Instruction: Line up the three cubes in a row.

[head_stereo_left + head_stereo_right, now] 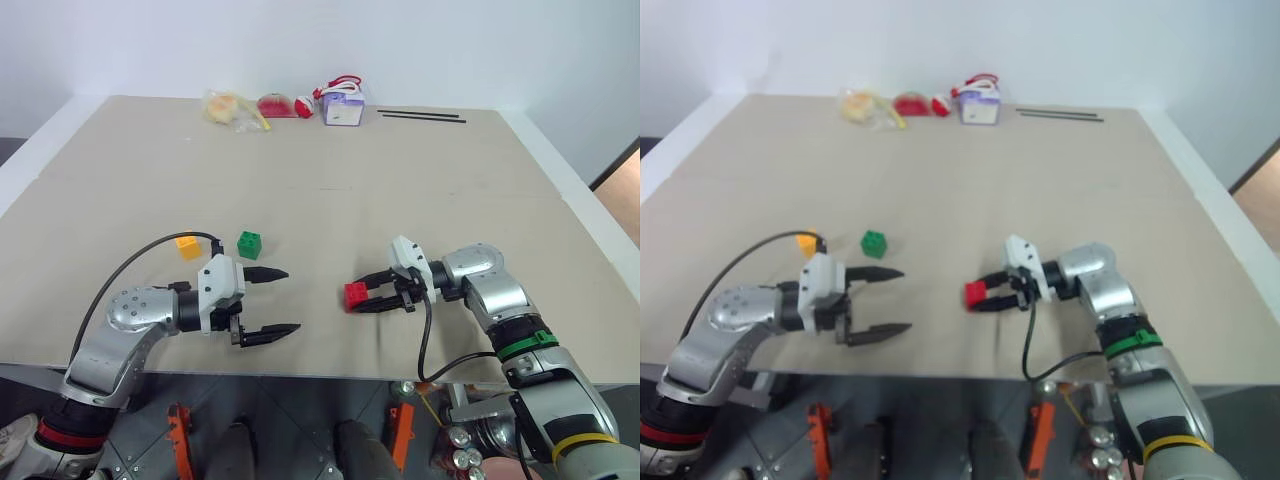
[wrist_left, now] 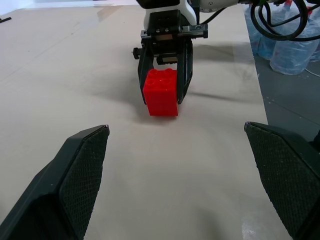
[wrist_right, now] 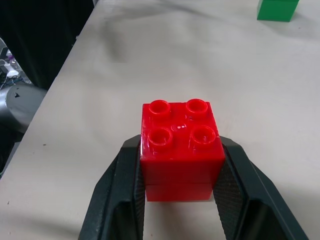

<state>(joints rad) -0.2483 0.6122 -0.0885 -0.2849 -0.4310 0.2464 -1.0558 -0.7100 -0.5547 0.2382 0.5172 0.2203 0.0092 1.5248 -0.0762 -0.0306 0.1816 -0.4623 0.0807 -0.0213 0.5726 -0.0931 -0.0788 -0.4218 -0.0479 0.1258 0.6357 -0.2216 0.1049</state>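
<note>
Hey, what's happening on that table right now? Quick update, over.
Right hand shut on red cube. Left hand open, empty. Green cube, yellow cube side by side, apart. Nothing between.

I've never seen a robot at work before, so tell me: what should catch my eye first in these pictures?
First the red cube, pinched between the right gripper's black fingers near the table's front edge. Facing it, the left gripper hangs wide open, holding nothing. Just beyond that open gripper sit the green cube and the yellow-orange cube, side by side on the table.
</note>
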